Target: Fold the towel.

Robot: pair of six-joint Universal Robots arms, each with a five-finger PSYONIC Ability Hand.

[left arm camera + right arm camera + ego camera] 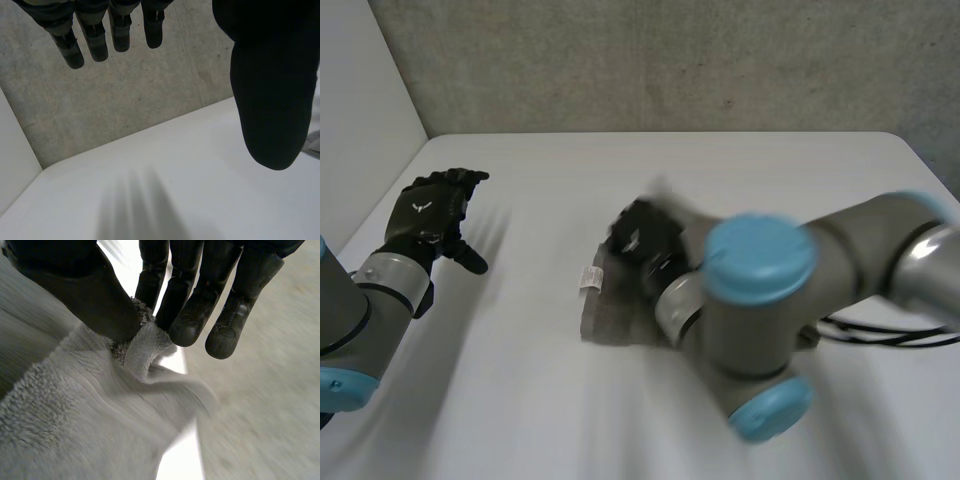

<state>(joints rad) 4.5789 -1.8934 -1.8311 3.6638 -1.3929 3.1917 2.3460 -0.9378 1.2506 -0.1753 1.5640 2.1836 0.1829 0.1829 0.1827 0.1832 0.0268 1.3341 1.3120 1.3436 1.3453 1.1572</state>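
At the bench (pixel 520 400) middle, right robot hand (pixel 645 238) pinched a bunch of grey towel (pixel 608 310) between thumb and fingers. Left robot hand (pixel 425 215) hung well apart, fingers spread.

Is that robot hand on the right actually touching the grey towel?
Touching. The right wrist view shows the right robot hand pinching a bunched bit of the towel between its thumb and fingers.
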